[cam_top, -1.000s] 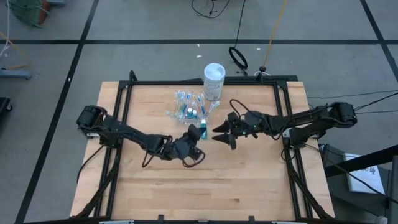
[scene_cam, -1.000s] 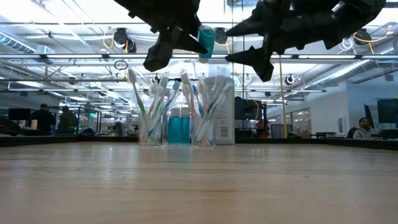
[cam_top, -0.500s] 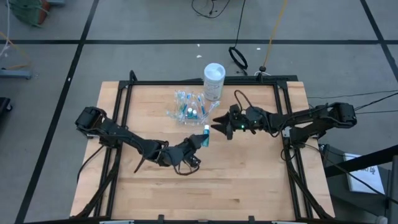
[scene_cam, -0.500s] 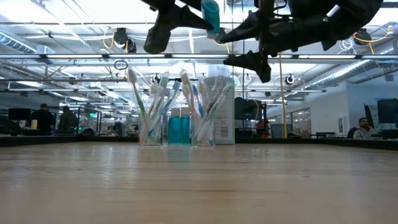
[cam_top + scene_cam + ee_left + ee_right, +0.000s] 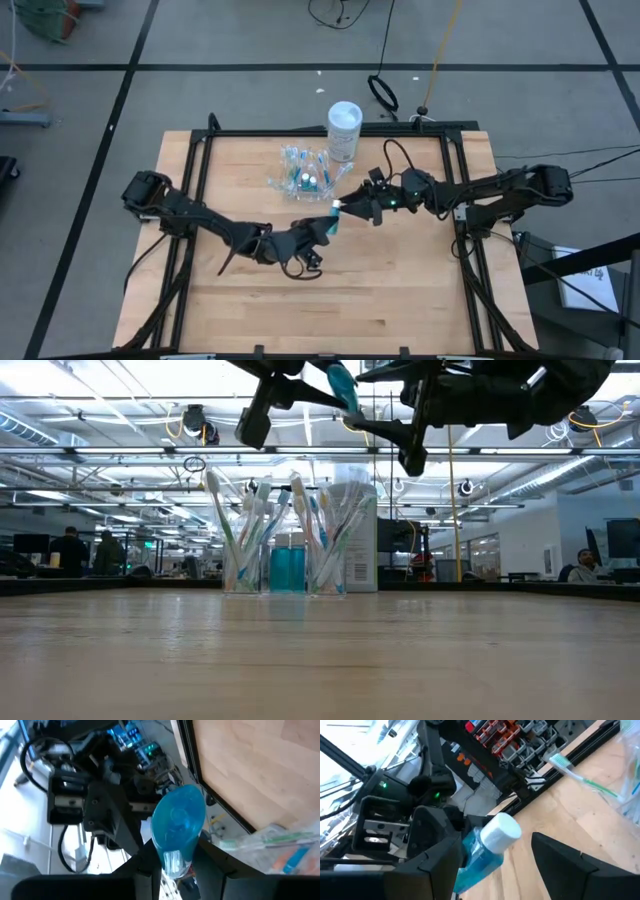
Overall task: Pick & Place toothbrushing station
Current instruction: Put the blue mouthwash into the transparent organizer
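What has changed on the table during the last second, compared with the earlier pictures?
The right gripper, open, moved toward the left gripper until its fingers sit around the white cap of the blue mouthwash bottle. The left gripper turned the bottle and keeps holding it. The toothbrush cups and white container stayed put.

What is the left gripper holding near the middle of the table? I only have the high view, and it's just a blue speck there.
Observer: The left wrist view shows the left gripper shut on a blue mouthwash bottle.
Operator: Has the right gripper got it too?
Observer: Not yet. In the right wrist view the white cap of the bottle sits between the open fingers of the right gripper.
Operator: How high up is this?
Observer: In the low view the bottle hangs well above the table, higher than the toothbrushes standing in their clear cups.
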Controlling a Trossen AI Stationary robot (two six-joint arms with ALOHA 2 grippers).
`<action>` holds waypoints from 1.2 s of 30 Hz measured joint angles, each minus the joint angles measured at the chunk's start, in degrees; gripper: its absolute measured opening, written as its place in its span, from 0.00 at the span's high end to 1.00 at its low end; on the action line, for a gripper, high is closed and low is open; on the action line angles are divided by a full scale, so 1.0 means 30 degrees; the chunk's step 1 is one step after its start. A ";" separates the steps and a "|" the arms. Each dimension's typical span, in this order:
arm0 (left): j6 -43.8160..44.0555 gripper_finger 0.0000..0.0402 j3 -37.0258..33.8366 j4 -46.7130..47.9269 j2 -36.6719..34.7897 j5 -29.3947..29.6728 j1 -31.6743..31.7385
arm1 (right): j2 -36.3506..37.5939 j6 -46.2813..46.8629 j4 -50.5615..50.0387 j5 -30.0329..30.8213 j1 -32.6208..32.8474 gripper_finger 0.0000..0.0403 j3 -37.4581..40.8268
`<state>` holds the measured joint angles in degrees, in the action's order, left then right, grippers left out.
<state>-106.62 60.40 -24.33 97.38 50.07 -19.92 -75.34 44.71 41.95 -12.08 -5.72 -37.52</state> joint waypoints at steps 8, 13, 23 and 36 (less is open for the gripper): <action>-0.2006 0.78 0.0000 -0.1076 0.0000 -0.1377 0.0246 | -0.0061 0.0517 0.0517 0.0089 -0.0101 0.42 0.0000; -0.3156 0.78 -0.0015 -0.1904 0.0000 -0.1407 0.0390 | -0.0046 0.0420 0.0911 0.0022 -0.0094 0.51 0.0000; -0.4103 0.78 -0.0015 -0.1846 -0.0007 -0.2088 0.0596 | -0.0058 0.0936 0.1487 -0.1478 -0.0087 0.71 0.0007; -0.3518 0.78 -0.0015 -0.1933 -0.0007 -0.2078 0.0611 | -0.0053 0.0939 0.1538 -0.1500 -0.0080 0.74 0.0007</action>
<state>-117.18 60.36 -30.13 97.36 43.84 -18.09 -75.50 47.53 46.57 -16.58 -5.96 -37.50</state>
